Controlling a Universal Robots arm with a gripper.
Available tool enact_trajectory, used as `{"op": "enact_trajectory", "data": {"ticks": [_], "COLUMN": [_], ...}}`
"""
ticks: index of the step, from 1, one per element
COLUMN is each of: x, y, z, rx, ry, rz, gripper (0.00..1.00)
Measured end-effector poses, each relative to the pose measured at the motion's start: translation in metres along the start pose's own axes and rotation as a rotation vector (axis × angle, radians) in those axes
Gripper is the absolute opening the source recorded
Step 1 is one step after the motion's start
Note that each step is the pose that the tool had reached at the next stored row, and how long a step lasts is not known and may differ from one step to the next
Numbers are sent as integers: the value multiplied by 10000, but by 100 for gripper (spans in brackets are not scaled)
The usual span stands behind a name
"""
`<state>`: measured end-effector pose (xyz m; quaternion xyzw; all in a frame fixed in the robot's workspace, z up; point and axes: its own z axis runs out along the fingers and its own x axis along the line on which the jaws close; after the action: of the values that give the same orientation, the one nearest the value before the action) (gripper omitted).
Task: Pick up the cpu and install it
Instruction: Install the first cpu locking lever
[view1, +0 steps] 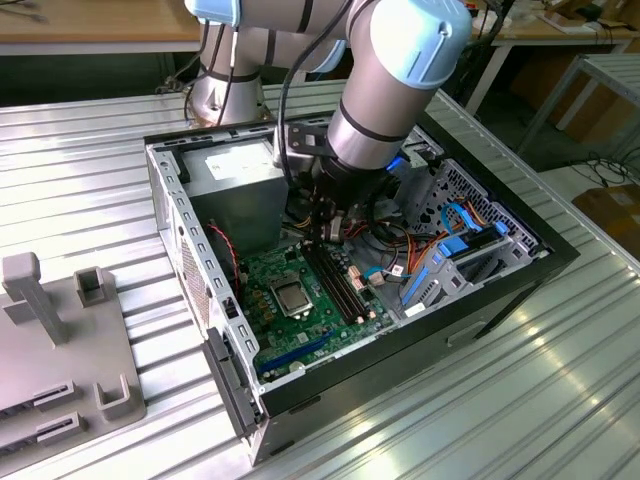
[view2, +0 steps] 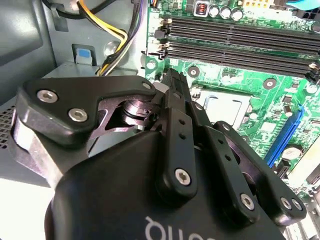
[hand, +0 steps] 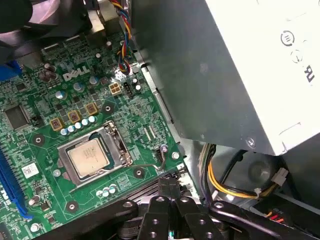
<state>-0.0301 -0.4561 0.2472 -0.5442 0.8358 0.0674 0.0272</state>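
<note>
The cpu (hand: 89, 157), a small square chip with a silver-grey top, lies flat inside the socket frame (hand: 120, 145) on the green motherboard (hand: 55, 107); in the exterior view the cpu (view1: 293, 296) sits mid-board inside the open computer case. My gripper (view1: 322, 235) hangs above the board just past the socket, towards the memory slots (view1: 340, 285). Its black fingers (hand: 169, 186) are pressed together with nothing between them. In the second wrist view the gripper (view2: 175, 82) covers part of the socket (view2: 225, 105).
The grey power supply (view1: 235, 180) rises close beside the gripper. Yellow and black cables (hand: 225, 182) run under it. Blue drive brackets (view1: 465, 240) and orange cables fill the case at the exterior view's right. A grey fixture (view1: 60, 330) stands on the table outside the case.
</note>
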Motion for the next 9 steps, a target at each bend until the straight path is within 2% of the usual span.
{"op": "enact_trajectory", "data": {"ticks": [1,9], "x": [-27,-37], "y": [11,17], "z": [4,9], "rx": [0,0], "ry": [1,-1], "rz": [-1,1], "gripper": [11,11]}}
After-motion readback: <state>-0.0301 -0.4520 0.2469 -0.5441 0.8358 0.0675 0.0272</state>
